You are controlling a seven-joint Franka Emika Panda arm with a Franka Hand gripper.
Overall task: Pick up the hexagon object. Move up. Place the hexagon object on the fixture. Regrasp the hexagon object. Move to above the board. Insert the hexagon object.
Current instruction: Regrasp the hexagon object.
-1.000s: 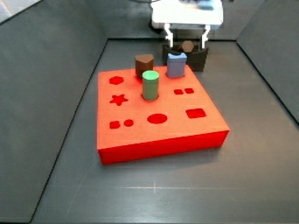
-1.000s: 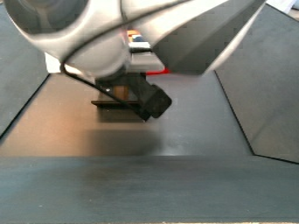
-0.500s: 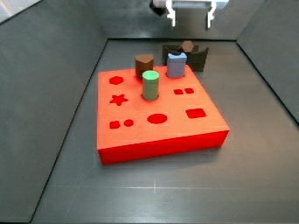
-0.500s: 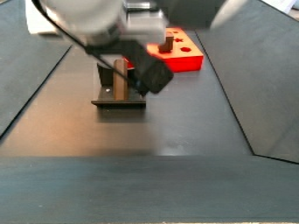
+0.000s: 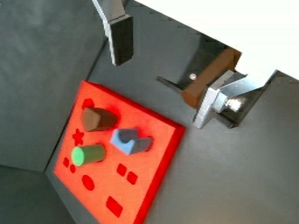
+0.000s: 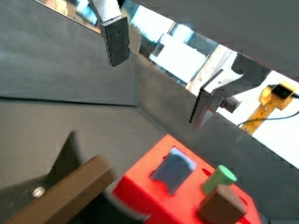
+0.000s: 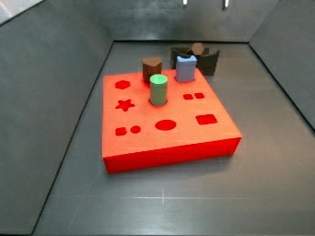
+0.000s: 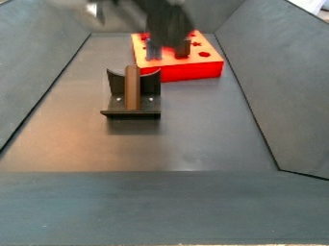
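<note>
Gripper spread and empty, raised high over the fixture end of the floor.

Hexagon object stands leaning in the fixture, slim brown peg resting in the notch of the dark bracket, apart from the fingers; likely parked there so it can be taken again at a better angle. Board lies just beside, green peg, blue piece and stubby brown peg seated in it. No labels or writing readable anywhere.
</note>
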